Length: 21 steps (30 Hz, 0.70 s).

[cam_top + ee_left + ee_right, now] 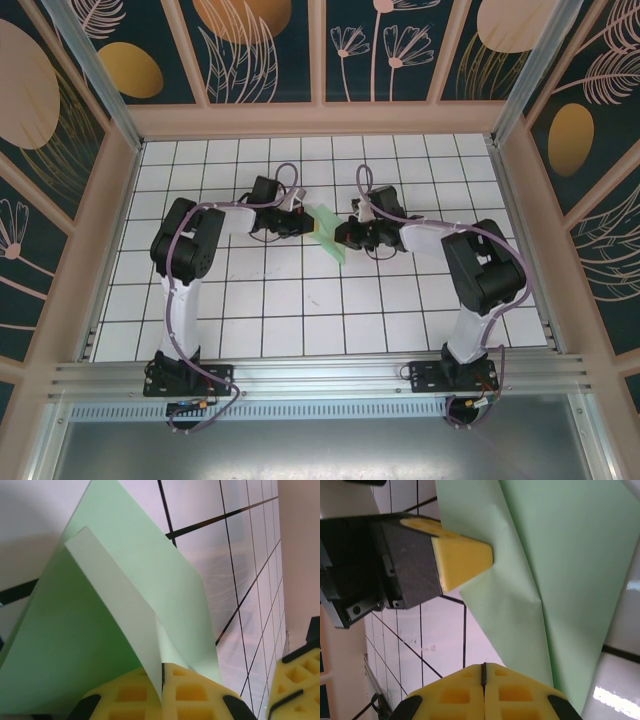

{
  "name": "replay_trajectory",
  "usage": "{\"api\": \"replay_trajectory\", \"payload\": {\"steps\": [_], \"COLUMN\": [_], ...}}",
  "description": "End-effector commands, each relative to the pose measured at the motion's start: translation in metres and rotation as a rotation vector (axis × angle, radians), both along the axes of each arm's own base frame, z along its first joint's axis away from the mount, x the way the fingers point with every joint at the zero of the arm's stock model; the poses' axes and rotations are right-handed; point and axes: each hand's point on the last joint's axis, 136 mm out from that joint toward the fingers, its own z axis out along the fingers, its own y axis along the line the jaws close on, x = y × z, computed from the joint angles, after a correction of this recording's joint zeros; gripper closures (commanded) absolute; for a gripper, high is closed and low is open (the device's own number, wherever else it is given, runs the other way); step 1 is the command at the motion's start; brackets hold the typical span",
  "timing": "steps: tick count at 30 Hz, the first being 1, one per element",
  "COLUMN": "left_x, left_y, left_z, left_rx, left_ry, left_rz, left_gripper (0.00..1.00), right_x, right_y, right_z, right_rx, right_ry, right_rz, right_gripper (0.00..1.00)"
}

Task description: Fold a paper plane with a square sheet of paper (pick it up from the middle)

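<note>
Over the white-tiled tabletop, the sheet of paper is partly hidden from above. Thin, matte and pale green, it is creased into a pointed flap whose base disappears into the left hand, which pinches it. The right hand, yellow and waffle-patterned, is pressed together beside the sheet.

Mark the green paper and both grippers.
green paper (75,645): left wrist view, broad near flap.
left gripper (164,677): left wrist view, between its yellow fingertips pinching the paper.
right gripper (483,675): right wrist view, between its closed yellow fingertips.
</note>
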Motion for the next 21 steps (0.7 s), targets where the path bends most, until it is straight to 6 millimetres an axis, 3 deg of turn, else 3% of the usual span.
{"api": "replay_trajectory", "payload": {"steps": [1,7,13,21], "left_x": [0.005,0.004,0.005,0.009], "left_y": [-0.001,-0.001,-0.002,0.002], "left_z": [-0.001,-0.007,-0.011,-0.014], "left_rx": [-0.007,-0.003,-0.006,0.014], "left_ry": [-0.019,-0.006,0.006,0.014], "left_rz": [-0.029,-0.039,-0.039,-0.007], "left_gripper": [0.95,0.95,0.94,0.91], "right_x": [0.015,0.013,0.006,-0.010], "right_y": [0.006,0.016,0.013,-0.004], "right_z": [0.002,-0.007,-0.025,-0.066], "right_rx": [0.016,0.060,0.017,-0.113], "right_ry": [-0.016,0.017,0.051,0.130], "right_rz": [-0.012,0.030,0.041,0.029], "right_gripper": [0.92,0.92,0.92,0.92]}}
